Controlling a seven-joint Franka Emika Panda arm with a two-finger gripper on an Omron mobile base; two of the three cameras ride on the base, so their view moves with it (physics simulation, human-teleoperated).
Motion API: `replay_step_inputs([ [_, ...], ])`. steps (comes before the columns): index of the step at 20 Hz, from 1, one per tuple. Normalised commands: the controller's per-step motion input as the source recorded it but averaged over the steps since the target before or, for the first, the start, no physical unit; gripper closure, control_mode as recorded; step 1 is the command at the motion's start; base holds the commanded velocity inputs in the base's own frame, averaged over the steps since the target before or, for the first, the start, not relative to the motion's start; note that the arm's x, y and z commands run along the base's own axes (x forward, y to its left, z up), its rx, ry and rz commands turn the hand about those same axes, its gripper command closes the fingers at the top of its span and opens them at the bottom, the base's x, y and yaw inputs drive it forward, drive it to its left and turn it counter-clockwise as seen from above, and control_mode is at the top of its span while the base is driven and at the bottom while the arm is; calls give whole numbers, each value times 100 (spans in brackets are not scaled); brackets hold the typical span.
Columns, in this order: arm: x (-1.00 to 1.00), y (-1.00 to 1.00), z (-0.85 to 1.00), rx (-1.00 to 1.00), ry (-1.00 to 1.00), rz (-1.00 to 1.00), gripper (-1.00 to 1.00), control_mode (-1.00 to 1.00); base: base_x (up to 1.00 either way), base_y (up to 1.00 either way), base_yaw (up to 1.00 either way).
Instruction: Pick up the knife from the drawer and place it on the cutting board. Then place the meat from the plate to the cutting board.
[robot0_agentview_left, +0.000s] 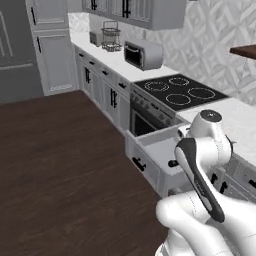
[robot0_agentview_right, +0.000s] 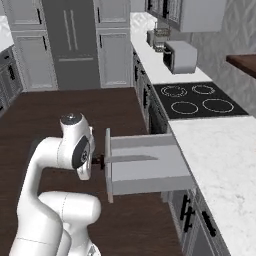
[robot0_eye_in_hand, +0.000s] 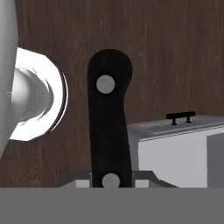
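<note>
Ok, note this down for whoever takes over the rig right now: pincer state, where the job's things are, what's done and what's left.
Pincer: shut on the knife, gripping the black handle; the blade points over the drawer.
Drawer: pulled open below the counter edge, beside the stove.
Done: knife looks lifted out of the drawer.
Left: carry the knife to the cutting board and set it down, then move the meat from the plate to the board.

base views flank arm, share open drawer (robot0_agentview_right: 145, 165) | hand view looks floorward, close
</note>
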Motion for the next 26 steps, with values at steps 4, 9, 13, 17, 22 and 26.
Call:
replay_step_inputs([
  [4,0,0,0,0,0,0,100,100,0,65,86],
  [9,0,0,0,0,0,0,100,100,0,44,91],
  [13,0,0,0,0,0,0,100,100,0,25,92],
  [17,0,0,0,0,0,0,100,100,0,6,93],
  [22,0,0,0,0,0,0,100,100,1,33,87],
  [26,0,0,0,0,0,0,100,100,23,76,68],
])
